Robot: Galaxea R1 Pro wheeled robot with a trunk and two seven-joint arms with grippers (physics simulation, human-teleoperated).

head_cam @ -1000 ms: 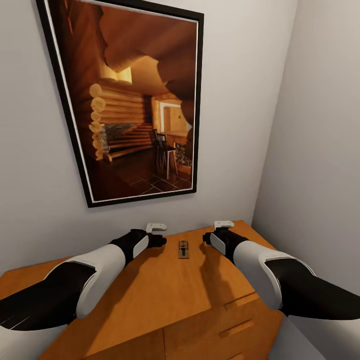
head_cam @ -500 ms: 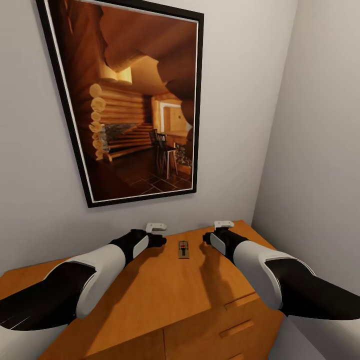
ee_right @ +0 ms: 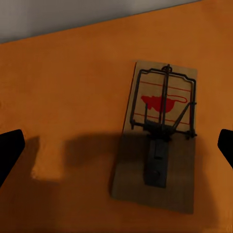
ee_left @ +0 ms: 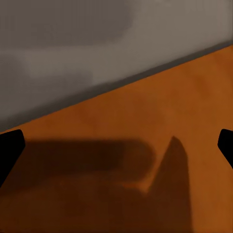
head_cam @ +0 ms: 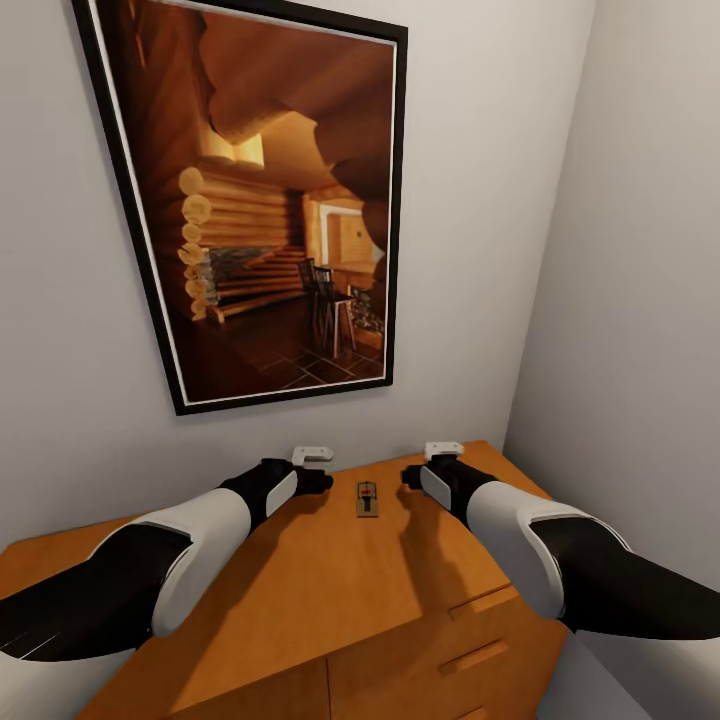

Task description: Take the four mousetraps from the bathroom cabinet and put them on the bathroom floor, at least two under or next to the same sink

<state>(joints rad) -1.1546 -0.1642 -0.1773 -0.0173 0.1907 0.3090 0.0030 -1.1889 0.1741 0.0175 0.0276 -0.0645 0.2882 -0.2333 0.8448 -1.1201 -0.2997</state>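
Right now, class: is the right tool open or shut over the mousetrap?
Open. In the right wrist view the right tool has fingertips at opposite edges, with the mousetrap flat on the cabinet between them, untouched.

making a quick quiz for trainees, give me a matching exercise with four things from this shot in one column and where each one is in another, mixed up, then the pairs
Things:
1. mousetrap
2. framed picture
3. left gripper
4. drawer handles

Places:
A. hung on the wall above the cabinet
B. on the cabinet's front, below its top
C. lying flat on the cabinet top, between the two grippers
D. over the cabinet top, jaws wide apart, left of the trap

Pairs: 1-C, 2-A, 3-D, 4-B
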